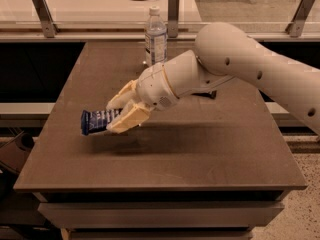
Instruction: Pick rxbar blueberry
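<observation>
The rxbar blueberry is a flat blue-wrapped bar with white lettering. It sticks out to the left from between my cream fingers. My gripper is shut on its right end and holds it a little above the brown table, over the left middle part. A faint shadow lies on the table under the bar. My white arm reaches in from the right.
A clear plastic water bottle stands upright at the table's far edge, behind my wrist. A small dark object lies on the table under my arm. A counter with metal posts runs behind. The table's left edge is close to the bar.
</observation>
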